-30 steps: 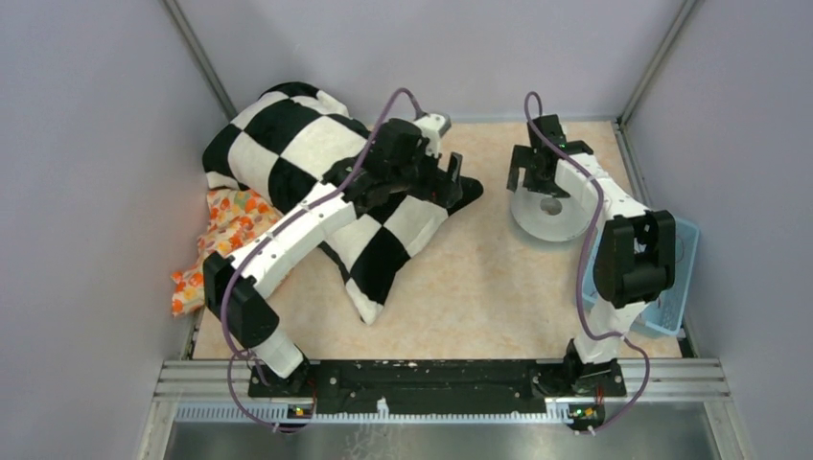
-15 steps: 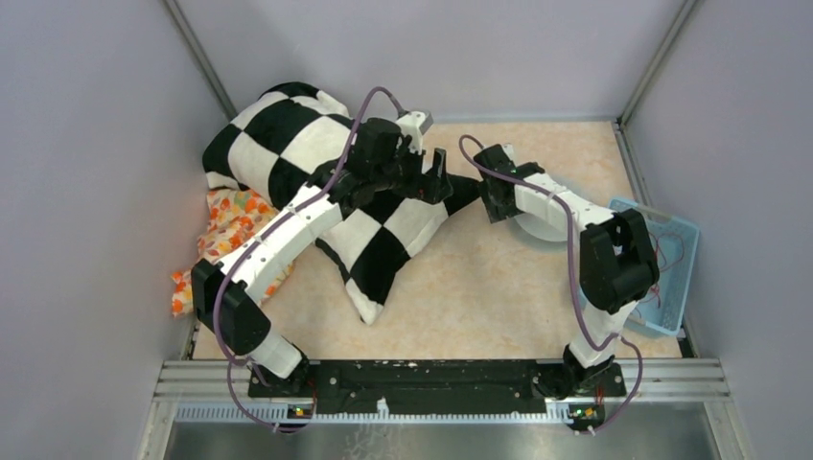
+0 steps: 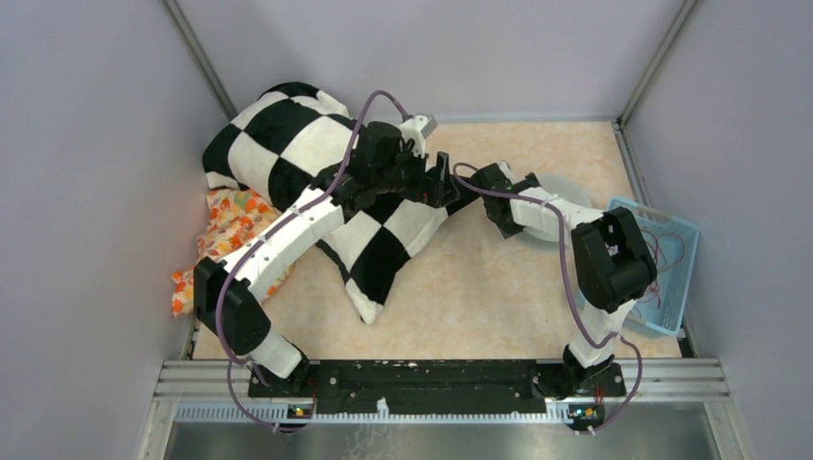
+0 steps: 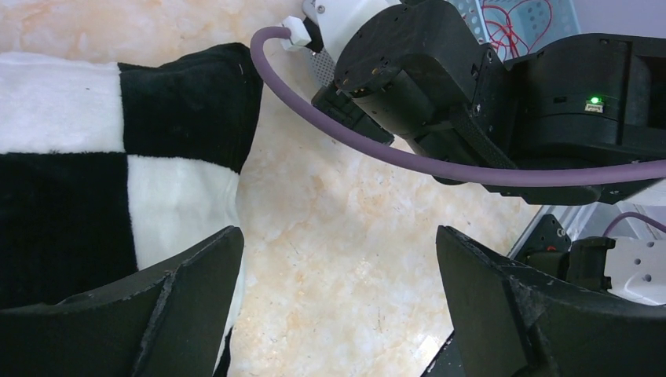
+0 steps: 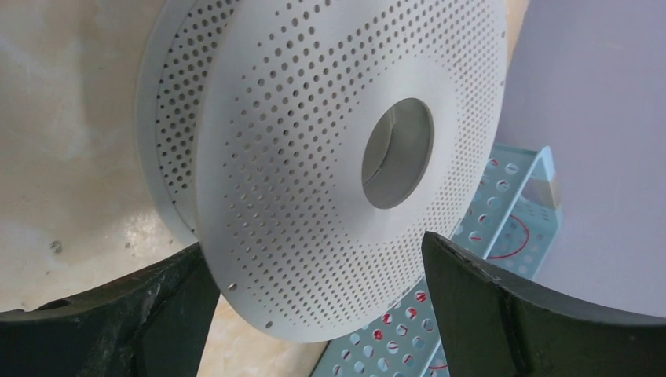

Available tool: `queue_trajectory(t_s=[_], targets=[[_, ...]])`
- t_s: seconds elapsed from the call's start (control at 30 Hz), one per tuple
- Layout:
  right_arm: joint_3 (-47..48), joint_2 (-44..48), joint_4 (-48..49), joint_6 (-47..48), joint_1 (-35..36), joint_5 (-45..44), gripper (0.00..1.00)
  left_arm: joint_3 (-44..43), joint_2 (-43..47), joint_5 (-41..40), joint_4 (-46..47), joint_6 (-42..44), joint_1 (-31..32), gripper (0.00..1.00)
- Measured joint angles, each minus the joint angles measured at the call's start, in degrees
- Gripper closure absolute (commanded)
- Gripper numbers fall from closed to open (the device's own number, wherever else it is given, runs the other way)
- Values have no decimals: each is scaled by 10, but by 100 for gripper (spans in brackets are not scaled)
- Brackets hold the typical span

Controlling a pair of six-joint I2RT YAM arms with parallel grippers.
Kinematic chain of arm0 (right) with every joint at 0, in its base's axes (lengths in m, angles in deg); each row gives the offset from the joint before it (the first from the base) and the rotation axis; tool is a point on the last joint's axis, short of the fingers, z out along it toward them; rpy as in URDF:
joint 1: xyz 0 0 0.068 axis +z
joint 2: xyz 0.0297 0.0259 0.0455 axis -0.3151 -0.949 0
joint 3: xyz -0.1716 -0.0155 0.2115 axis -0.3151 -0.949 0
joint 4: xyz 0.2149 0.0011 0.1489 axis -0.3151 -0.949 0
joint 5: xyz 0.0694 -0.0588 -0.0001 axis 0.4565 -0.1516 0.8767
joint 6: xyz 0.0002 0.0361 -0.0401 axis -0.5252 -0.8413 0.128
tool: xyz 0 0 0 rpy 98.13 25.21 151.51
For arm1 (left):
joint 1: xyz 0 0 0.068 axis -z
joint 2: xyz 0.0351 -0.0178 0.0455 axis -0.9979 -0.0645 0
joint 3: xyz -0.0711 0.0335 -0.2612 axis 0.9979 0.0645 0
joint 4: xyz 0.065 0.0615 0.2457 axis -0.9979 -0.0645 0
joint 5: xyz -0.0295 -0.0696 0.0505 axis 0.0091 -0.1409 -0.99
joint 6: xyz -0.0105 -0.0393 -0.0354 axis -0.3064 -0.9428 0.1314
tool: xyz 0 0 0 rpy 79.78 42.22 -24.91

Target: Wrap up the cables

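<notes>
Now, with right gripper (image 5: 314, 314) wide open and empty astride the spool (image 5: 298, 181) edge, centre before closing, keeping clear of left gripper (image 4: 338, 302), also open and empty, nearby.

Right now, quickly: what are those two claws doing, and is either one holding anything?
Left gripper: open, holding nothing.
Right gripper: open, with the white perforated reel between its fingers; no grip visible.

Thin dark-red cables (image 3: 664, 251), loose curly strands, tangled together; lying slack inside a pale-blue perforated basket (image 3: 686, 287) (far right)
</notes>
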Motion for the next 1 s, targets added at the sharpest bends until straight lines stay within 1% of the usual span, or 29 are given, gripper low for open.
queue_trajectory(t_s=[0.03,0.13,0.3,0.4,0.5,0.63,0.67,0.7,0.73,0.77,0.87,1.0], targets=[[-3,0,8,5,0,-5,15,3,0,3,3,0,0,1],[-16,0,35,24,2,-19,20,13,0,9,9,-1,0,1],[-47,7,68,52,5,-23,32,21,0,23,13,-5,0,1],[-60,14,79,65,5,-21,45,21,0,31,18,-8,0,1],[-76,27,95,76,5,-13,64,21,0,34,22,-10,0,1],[-88,45,105,101,8,-39,75,24,0,38,25,-13,0,1],[-88,50,108,106,8,-46,80,25,0,38,26,-13,0,1],[-88,56,110,109,8,-54,86,25,0,39,26,-13,0,1],[-88,62,110,112,7,-59,96,26,0,41,27,-13,0,1],[-88,69,110,116,8,-68,100,26,0,42,28,-14,0,1],[-87,95,111,126,8,-103,100,26,0,44,32,-15,0,1],[-78,126,103,119,12,-99,100,26,0,44,34,-15,0,1]])
